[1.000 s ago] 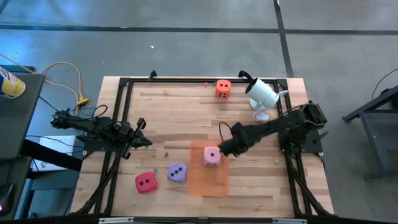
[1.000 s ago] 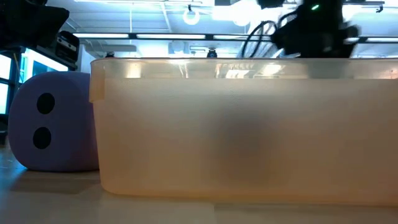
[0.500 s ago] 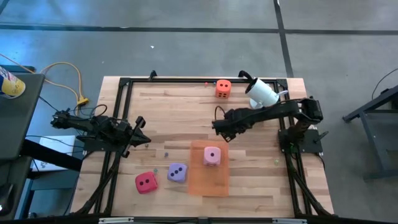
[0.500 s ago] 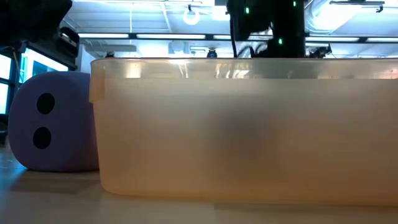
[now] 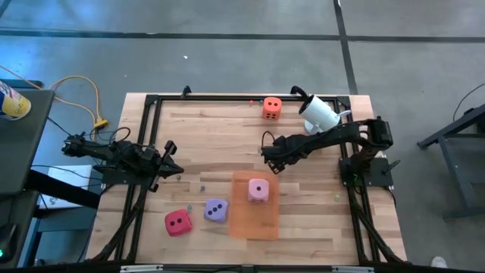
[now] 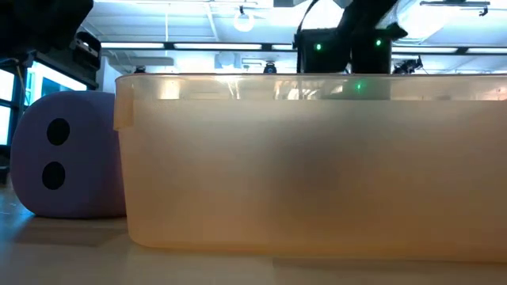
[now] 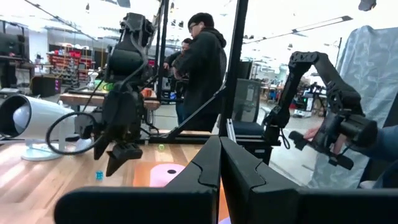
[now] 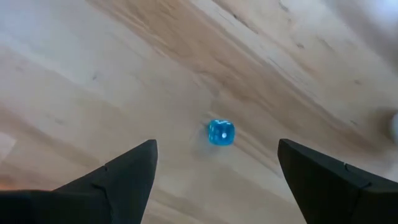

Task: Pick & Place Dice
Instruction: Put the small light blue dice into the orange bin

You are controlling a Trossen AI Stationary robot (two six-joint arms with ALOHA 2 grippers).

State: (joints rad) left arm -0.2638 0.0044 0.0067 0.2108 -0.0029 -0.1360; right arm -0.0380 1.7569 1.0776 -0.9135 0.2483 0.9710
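My right gripper [image 5: 266,157] points down over bare wood, just beyond the far end of the translucent orange bin [image 5: 254,216]. It is open, and a tiny blue die [image 8: 220,132] lies on the table between its fingertips [image 8: 216,144], untouched. A pink die [image 5: 258,189] sits in the bin. The purple die [image 5: 216,210] and red die [image 5: 178,222] rest on the table left of the bin, the orange die [image 5: 272,108] near the far edge. My left gripper [image 5: 174,170] waits shut at the table's left.
A white lamp [image 5: 318,114] stands on its foot at the far right, close to my right arm. In the low view the bin's wall [image 6: 317,166] fills the picture, with the purple die [image 6: 67,154] beside it. People stand beyond the table [image 7: 202,62].
My right gripper has moved from beside the pink die toward the table's far edge and has sunk closer to the wood. The dice have stayed where they were.
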